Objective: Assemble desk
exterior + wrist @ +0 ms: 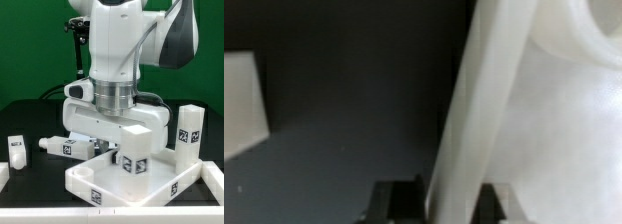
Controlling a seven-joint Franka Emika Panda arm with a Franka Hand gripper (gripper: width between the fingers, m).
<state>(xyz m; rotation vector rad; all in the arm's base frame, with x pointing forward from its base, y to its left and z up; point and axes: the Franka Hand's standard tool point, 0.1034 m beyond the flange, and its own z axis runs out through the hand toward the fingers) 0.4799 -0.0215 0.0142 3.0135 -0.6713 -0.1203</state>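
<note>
The desk's white tabletop panel (112, 199) lies low in the front of the exterior view, with a raised rim and a square tag on its near side. One chunky white leg (133, 157) stands upright on it. The robot's hand (100, 122) sits low over the panel's back edge in the exterior view's middle, and its fingers are hidden there. In the wrist view my gripper (446, 205) is shut on the panel's thin white rim (473, 90), which runs up between the two dark fingers (397, 203).
Another tagged leg (186, 130) stands upright at the exterior view's right. One leg (66, 147) lies on the black table left of the hand, and another (16, 150) lies farther left. A white part (3, 176) shows at the left edge. A white shape (239, 100) borders the wrist view.
</note>
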